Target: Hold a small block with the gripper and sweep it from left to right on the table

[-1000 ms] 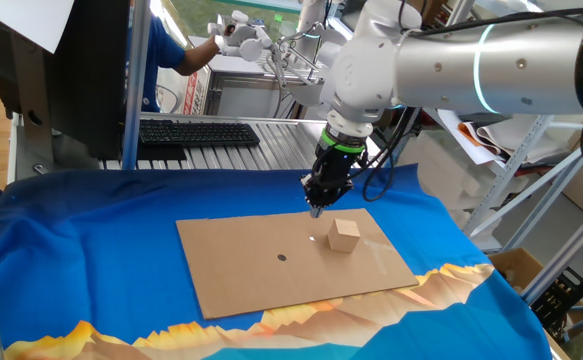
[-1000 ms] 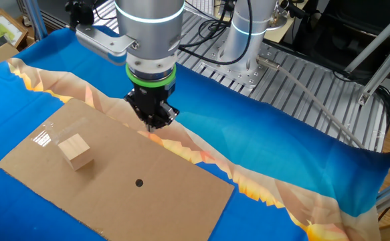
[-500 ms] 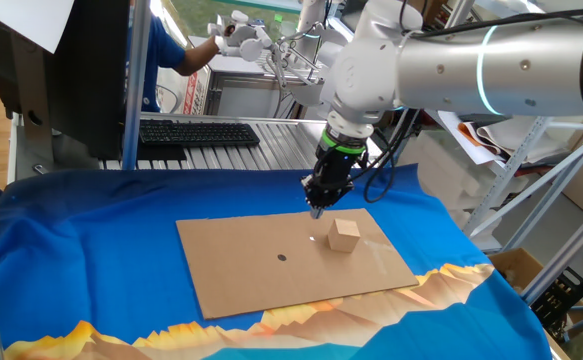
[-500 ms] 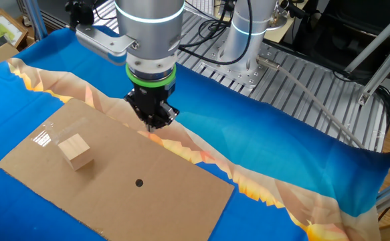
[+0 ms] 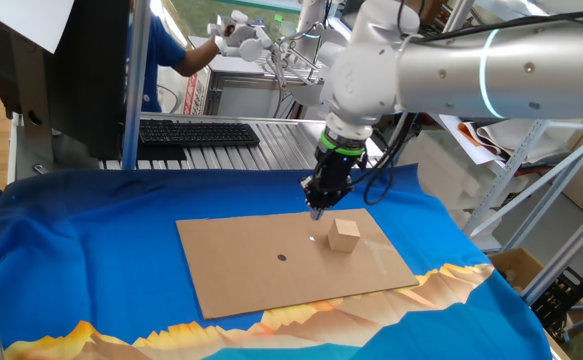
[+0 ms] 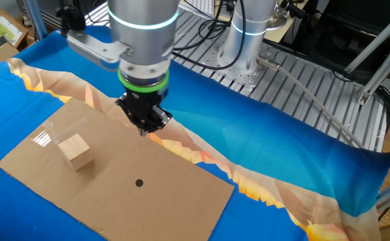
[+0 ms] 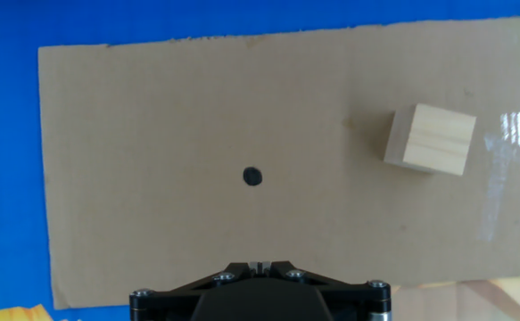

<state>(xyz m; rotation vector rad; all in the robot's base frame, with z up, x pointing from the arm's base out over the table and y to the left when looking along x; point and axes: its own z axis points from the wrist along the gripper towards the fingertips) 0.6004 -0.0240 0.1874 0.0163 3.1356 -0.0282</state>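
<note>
The small tan block [image 5: 344,235] sits free on the brown cardboard sheet [image 5: 251,270] of the blue-clothed table [image 5: 91,250]. It also shows in the other fixed view [image 6: 75,151] and in the hand view [image 7: 430,138]. My gripper [image 5: 315,208], black with a green ring, hangs well above the sheet's far edge, behind and left of the block, apart from it. In the other fixed view the gripper [image 6: 143,128] is right of the block. In the hand view the gripper [image 7: 259,266] has its fingertips pressed together with nothing between them.
A tiny dark dot [image 5: 282,257] marks the middle of the sheet. A grey metal bench with a keyboard [image 5: 199,132] stands behind the table. A white many-jointed robot hand [image 5: 239,32] and a person in blue are at the back. Orange-yellow mountain print [image 5: 321,320] runs along the cloth's front edge.
The gripper has shifted a little along the sheet's far edge towards the block's side. The block has not moved.
</note>
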